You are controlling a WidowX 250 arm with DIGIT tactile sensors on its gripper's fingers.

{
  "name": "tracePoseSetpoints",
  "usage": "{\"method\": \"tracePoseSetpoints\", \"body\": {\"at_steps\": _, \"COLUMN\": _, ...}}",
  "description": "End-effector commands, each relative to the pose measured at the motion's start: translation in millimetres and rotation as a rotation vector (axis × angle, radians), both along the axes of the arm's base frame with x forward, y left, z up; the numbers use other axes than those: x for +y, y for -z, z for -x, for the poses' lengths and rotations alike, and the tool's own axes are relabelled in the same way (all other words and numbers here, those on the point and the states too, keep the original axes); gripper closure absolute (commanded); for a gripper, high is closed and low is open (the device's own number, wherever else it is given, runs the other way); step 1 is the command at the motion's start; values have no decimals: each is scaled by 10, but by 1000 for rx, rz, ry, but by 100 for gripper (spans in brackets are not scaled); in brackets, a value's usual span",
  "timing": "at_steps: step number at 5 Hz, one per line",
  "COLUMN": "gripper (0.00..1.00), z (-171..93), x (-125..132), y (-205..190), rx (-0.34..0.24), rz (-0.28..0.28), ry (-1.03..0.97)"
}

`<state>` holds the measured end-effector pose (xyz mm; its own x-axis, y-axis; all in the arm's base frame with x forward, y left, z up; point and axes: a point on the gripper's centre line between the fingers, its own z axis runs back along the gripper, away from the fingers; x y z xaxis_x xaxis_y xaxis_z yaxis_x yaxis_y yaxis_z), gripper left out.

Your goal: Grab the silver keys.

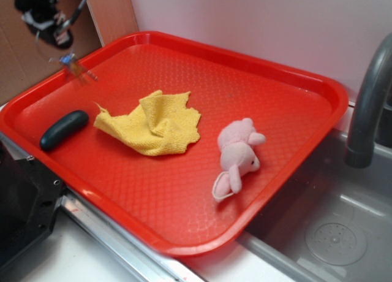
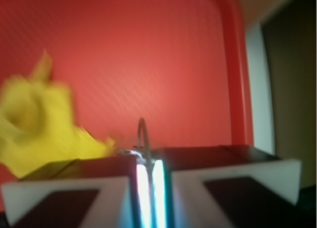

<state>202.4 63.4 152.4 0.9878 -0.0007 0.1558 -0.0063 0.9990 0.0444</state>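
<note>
Hanging in the air at the upper left of the exterior view, the silver keys (image 1: 76,67) dangle below the end effector (image 1: 61,41), clear of the red tray (image 1: 257,80) and above its back-left corner. Keys look small and blurry, a thin metallic bunch with a bit of blue/gold tint. Wrist view: end effector (image 2: 150,181) fingers (image 2: 74,193) pressed nearly together, only a narrow bright slit between the pads, with a thin wire ring of the keys (image 2: 143,136) sticking out from the pinch. So jaws are clamped on the key ring; the rest of the bunch is hidden behind the fingers in that view.

On the tray: dark oblong cucumber (image 1: 64,129) lies flat near the left rim, well apart from the keys. Crumpled yellow cloth (image 1: 154,124) sits just right of the cucumber, around the tray's middle-left; also seen blurred at left in the wrist view (image 2: 34,124). Pink plush toy (image 1: 237,156) lies right of the cloth, not touching it, toward the front-right of the tray.

Tray rests partly over a steel sink (image 1: 343,233); grey faucet (image 1: 367,104) rises at the right edge. White counter (image 1: 55,257) strip at the front left, black object (image 1: 21,202) at the left edge.
</note>
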Motion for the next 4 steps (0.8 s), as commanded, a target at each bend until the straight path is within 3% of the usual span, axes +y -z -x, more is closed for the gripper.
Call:
{"method": "tracePoseSetpoints", "body": {"at_steps": 1, "gripper": 100, "z": -236, "x": -351, "y": -1151, "rx": -37, "rz": 15, "ry": -15}}
{"method": "tracePoseSetpoints", "body": {"at_steps": 3, "gripper": 100, "z": -287, "x": -579, "y": -1355, "rx": -67, "rz": 89, "ry": 2}}
{"method": "tracePoseSetpoints", "body": {"at_steps": 4, "gripper": 100, "z": -284, "x": -604, "y": -1244, "rx": -54, "rz": 75, "ry": 2}}
